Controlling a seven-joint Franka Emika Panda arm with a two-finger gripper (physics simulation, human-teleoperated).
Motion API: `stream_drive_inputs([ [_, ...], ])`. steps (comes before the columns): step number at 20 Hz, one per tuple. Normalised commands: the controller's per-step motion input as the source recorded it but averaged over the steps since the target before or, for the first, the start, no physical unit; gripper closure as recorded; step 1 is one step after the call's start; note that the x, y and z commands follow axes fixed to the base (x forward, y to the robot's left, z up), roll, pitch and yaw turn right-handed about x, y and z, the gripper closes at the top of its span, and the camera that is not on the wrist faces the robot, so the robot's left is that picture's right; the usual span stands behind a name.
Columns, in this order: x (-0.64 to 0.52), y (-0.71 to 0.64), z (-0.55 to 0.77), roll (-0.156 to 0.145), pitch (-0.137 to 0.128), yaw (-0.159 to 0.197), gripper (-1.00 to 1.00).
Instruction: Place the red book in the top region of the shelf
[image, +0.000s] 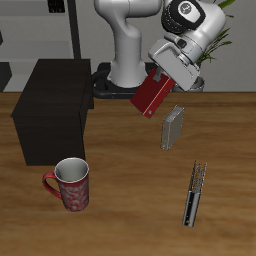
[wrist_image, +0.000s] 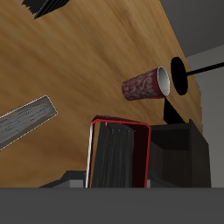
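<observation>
My gripper (image: 162, 72) is shut on the red book (image: 151, 95) and holds it tilted in the air above the back of the table, beside the grey book. The wrist view shows the red book (wrist_image: 118, 157) close up between the fingers. The shelf (image: 52, 108) is a dark boxy cabinet with a flat top, standing on the table away from the gripper. It also shows in the wrist view (wrist_image: 179, 157). Nothing lies on its top.
A grey book (image: 173, 127) stands upright just below the held book. A thin black book (image: 193, 194) lies near the table's front edge. A red patterned mug (image: 71, 184) stands in front of the shelf. The robot's base (image: 125, 70) is behind.
</observation>
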Motion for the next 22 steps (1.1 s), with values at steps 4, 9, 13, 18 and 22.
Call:
stream_drive_inputs([
  [4, 0.01, -0.18, -0.01, -0.058, 0.005, -0.022, 1.00],
  [9, 0.01, -0.10, 0.04, -0.032, -0.013, -0.026, 1.00],
  [13, 0.07, -0.04, -0.04, -0.011, 0.004, -0.004, 1.00],
  [18, 0.04, -0.02, -0.08, -0.012, 0.004, -0.014, 1.00],
  [22, 0.09, -0.02, -0.11, -0.007, 0.008, 0.001, 1.00],
])
